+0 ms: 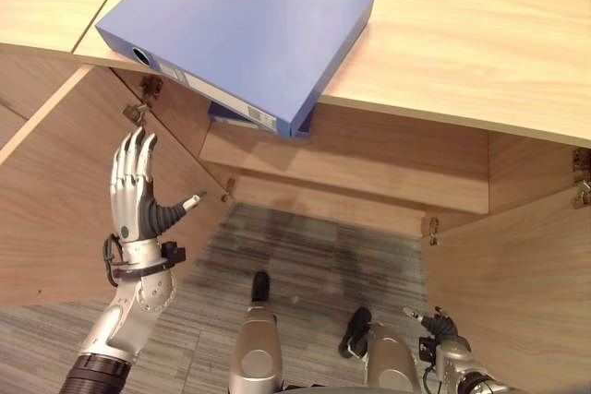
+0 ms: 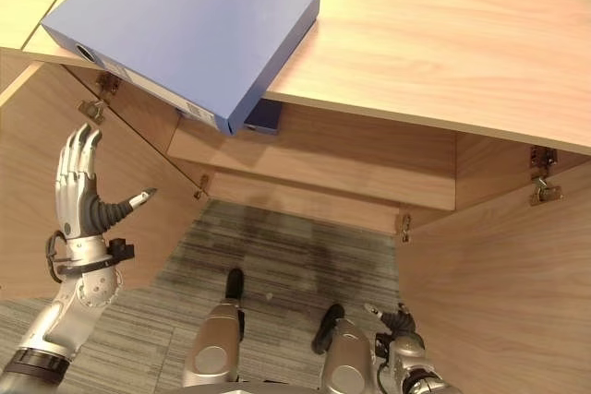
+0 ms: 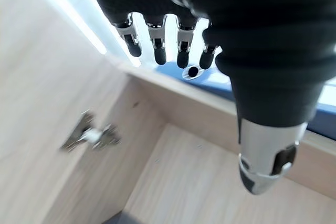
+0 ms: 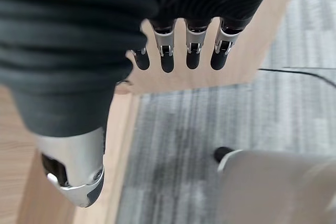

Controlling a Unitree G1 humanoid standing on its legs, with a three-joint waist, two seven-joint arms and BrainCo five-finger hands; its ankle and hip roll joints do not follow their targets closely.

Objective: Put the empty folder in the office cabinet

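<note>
Left eye view: the flat blue ring-binder folder (image 1: 242,27) overhangs the pale wooden cabinet top's (image 1: 480,34) front edge, doors open. Left hand (image 1: 134,193) raised below, fingers spread, empty. Right wrist view: right hand (image 4: 79,51) low, seemingly relaxed. Next: grasp folder.

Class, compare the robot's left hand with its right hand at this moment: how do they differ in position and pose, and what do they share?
The left hand is raised in front of the open left cabinet door, below the blue folder; the right hand hangs low by the right cabinet door. The left hand points its fingers up toward the folder, while the right hand's point toward the carpet. Both are open and hold nothing.
</note>
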